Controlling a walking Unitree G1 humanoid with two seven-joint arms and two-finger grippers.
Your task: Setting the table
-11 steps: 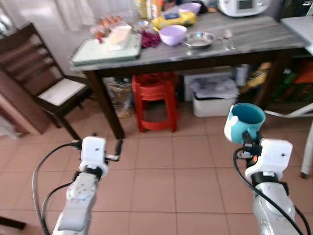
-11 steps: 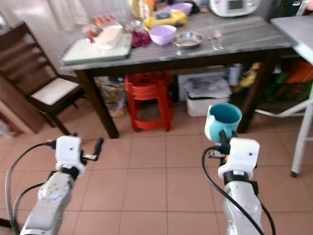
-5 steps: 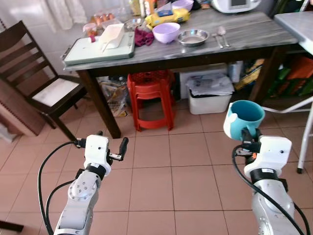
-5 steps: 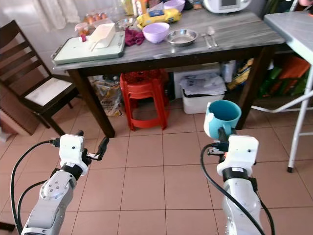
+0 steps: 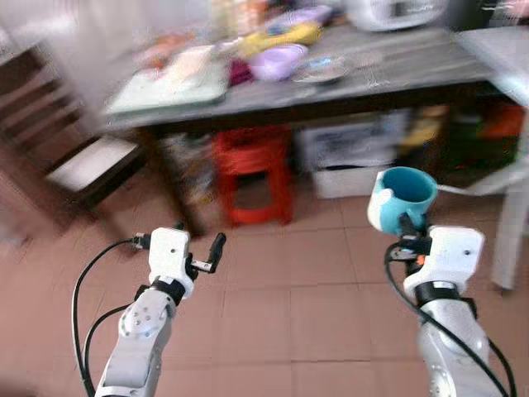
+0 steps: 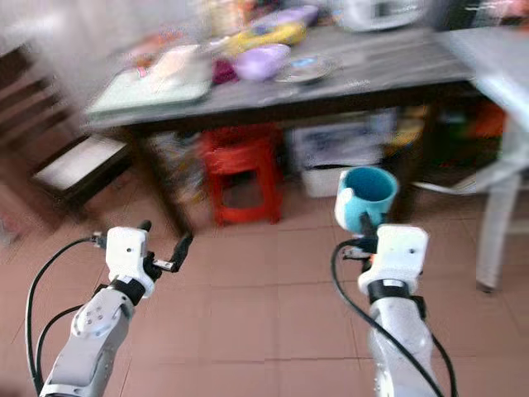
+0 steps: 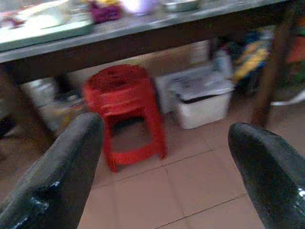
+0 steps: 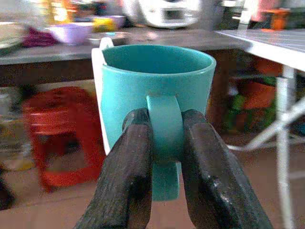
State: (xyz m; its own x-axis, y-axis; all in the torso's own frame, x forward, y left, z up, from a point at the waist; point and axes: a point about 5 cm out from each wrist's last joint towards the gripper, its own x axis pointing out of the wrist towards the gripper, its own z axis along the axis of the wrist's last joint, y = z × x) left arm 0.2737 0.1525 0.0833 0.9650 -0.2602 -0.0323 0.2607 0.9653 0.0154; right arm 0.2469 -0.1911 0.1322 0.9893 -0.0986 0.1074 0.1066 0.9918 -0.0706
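A teal mug (image 5: 402, 196) stands upright above the tiled floor, held by its handle (image 8: 164, 129) in my right gripper (image 5: 407, 227), which is shut on it. My left gripper (image 5: 198, 248) is open and holds nothing, at about the same height on the left; its two black fingers (image 7: 62, 171) stand wide apart in the left wrist view. Ahead is the grey table (image 5: 463, 70) with a purple bowl (image 5: 281, 59), a metal dish (image 5: 322, 71), a pale green tray (image 5: 169, 87) and a white cooker (image 5: 397, 12). The head views are blurred.
A red stool (image 5: 254, 169) and a white bin (image 5: 355, 161) sit under the table. A dark wooden chair (image 5: 70, 157) stands at the left. A second, light table (image 5: 504, 50) with a metal leg (image 6: 496, 223) stands at the right. Tiled floor lies between me and the table.
The whole picture has shifted and blurred, so the camera is moving. The mug stays gripped in my right gripper. My left gripper stays open.
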